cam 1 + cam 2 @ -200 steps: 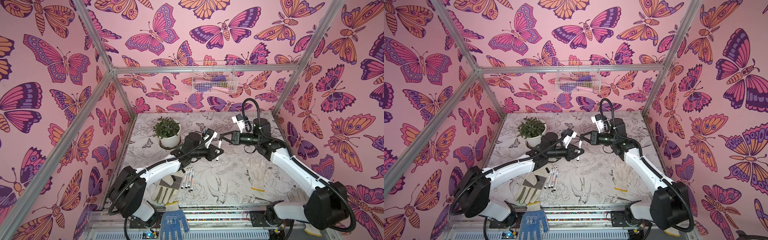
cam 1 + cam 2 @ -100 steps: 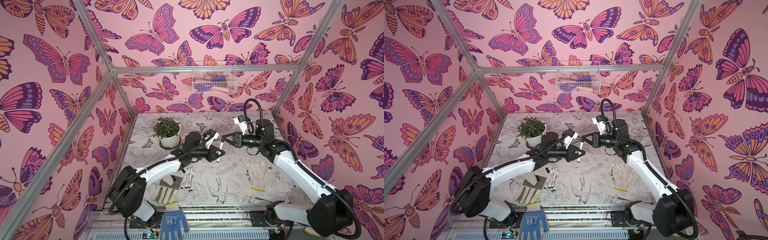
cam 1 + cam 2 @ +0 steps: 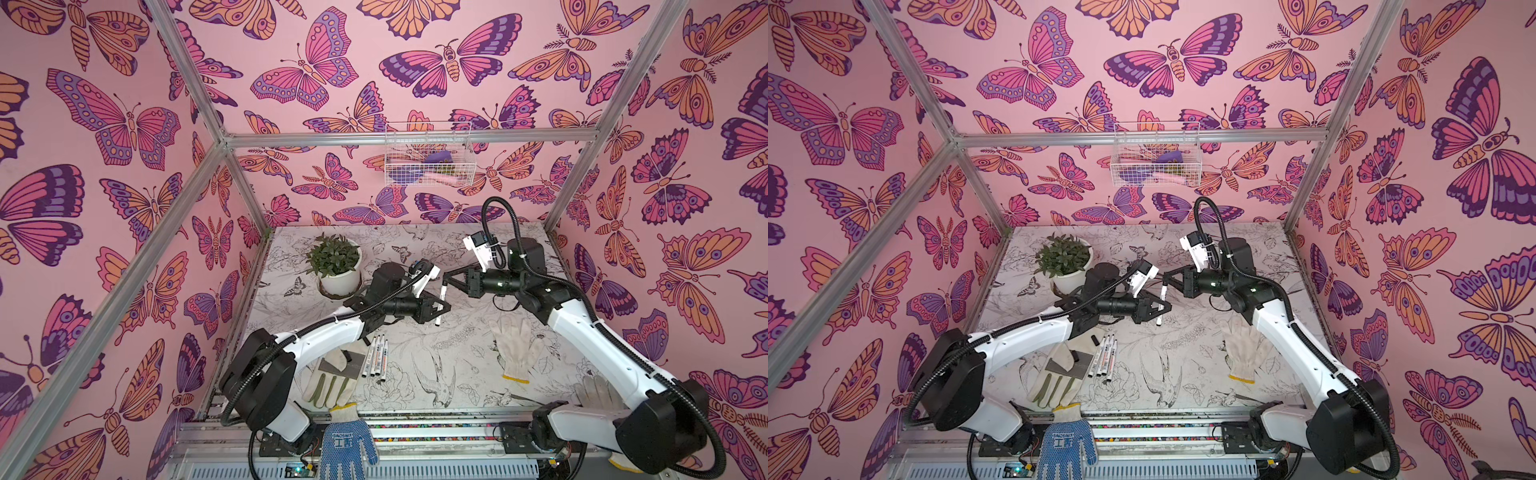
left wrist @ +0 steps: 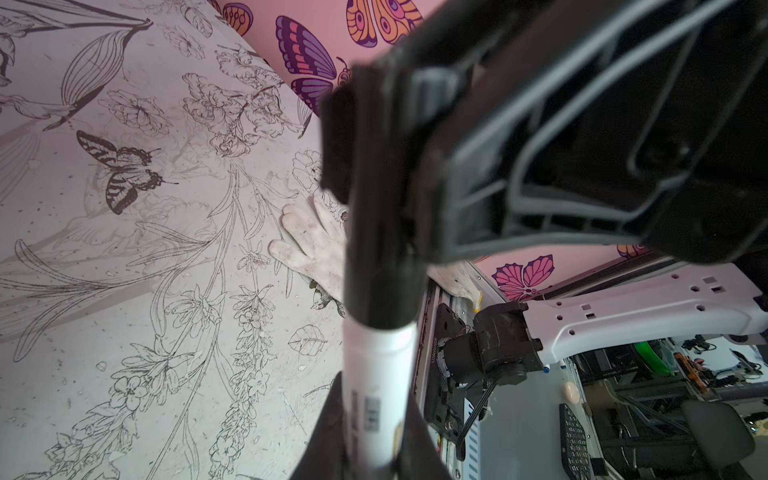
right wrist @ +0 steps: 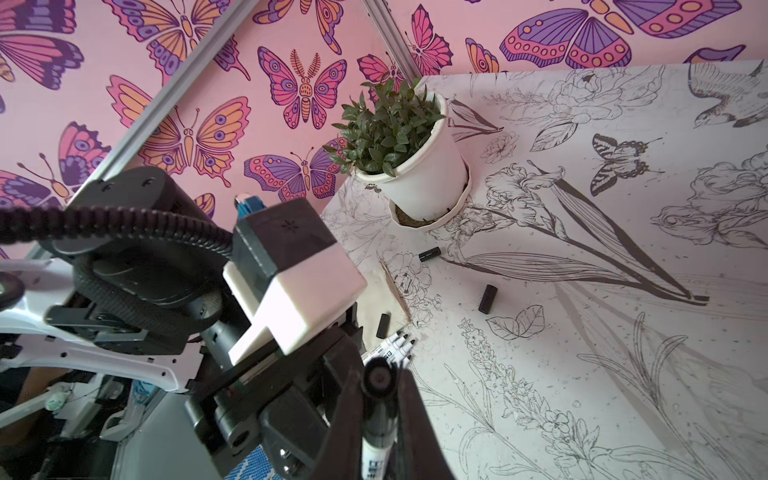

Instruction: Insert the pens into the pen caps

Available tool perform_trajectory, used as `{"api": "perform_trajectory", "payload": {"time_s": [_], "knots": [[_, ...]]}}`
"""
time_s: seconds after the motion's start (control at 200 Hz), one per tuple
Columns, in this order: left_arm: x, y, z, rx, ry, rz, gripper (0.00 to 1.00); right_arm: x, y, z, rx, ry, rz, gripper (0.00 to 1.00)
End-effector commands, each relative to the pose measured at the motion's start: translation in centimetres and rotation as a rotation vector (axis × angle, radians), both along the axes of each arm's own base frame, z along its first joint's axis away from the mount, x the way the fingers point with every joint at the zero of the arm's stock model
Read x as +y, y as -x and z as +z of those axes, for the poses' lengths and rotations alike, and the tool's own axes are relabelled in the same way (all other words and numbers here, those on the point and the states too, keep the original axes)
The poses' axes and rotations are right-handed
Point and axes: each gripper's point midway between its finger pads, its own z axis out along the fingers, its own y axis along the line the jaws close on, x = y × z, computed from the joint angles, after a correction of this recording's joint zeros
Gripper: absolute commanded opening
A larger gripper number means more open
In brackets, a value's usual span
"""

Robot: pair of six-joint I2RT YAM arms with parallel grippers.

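A white pen (image 3: 439, 305) (image 3: 1160, 306) hangs nearly upright above the table's middle, with my left gripper (image 3: 439, 309) (image 3: 1160, 311) (image 4: 374, 432) shut on its white barrel (image 4: 380, 365). A black pen cap (image 4: 380, 249) (image 5: 379, 380) sits over the pen's upper end, and my right gripper (image 3: 448, 279) (image 3: 1168, 280) (image 5: 380, 386) is shut on it. I cannot tell how far the cap is seated. Three more pens (image 3: 376, 355) (image 5: 395, 345) lie side by side on the table. Loose caps (image 5: 429, 253) (image 5: 487, 298) (image 5: 384, 325) lie near them.
A potted plant (image 3: 334, 266) stands at the back left. A white glove (image 3: 513, 345) lies right of centre. A glove with a grey patch (image 3: 332, 378) lies beside the pens. A blue dotted glove (image 3: 345, 444) hangs over the front rail. A wire basket (image 3: 428, 153) hangs on the back wall.
The right arm shifted slightly to the right and toward the front. Both grippers stay shut and together at the pen, which has barely moved.
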Motion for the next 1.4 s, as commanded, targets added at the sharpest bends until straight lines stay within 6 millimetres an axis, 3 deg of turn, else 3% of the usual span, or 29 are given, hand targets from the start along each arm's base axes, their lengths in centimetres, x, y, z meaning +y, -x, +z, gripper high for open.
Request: {"api": "perform_trajectory", "payload": {"time_s": [0.0,0.25,0.456,0.596,0.691,0.971,1.187,1.392], "knots": [[2.1,-8.1,5.4,-0.158,0.088,0.313,0.00,2.0,9.0,-4.1,0.315,0.025,0.296,0.00],[2.9,-9.1,8.5,-0.247,0.123,0.384,0.00,1.8,9.1,-5.6,0.365,0.065,0.283,0.00],[3.2,-8.7,10.9,-0.373,0.129,0.414,0.00,1.7,8.7,-4.6,0.371,0.031,0.281,0.00],[3.0,-8.1,9.8,-0.392,0.095,0.412,0.00,1.2,7.5,-2.2,0.380,-0.097,0.267,0.00],[2.9,-7.9,8.1,-0.395,0.053,0.423,0.00,1.2,7.6,-1.6,0.369,-0.131,0.274,0.00],[3.4,-6.4,4.0,-0.436,-0.066,0.417,0.00,0.4,9.4,-2.8,0.359,-0.075,0.300,0.00],[3.7,-5.9,3.8,-0.464,-0.081,0.407,0.00,0.1,10.4,-4.6,0.356,0.006,0.284,0.00],[2.7,-5.0,4.0,-0.506,-0.081,0.345,0.00,0.3,9.8,-5.3,0.350,0.068,0.273,0.00]]}}
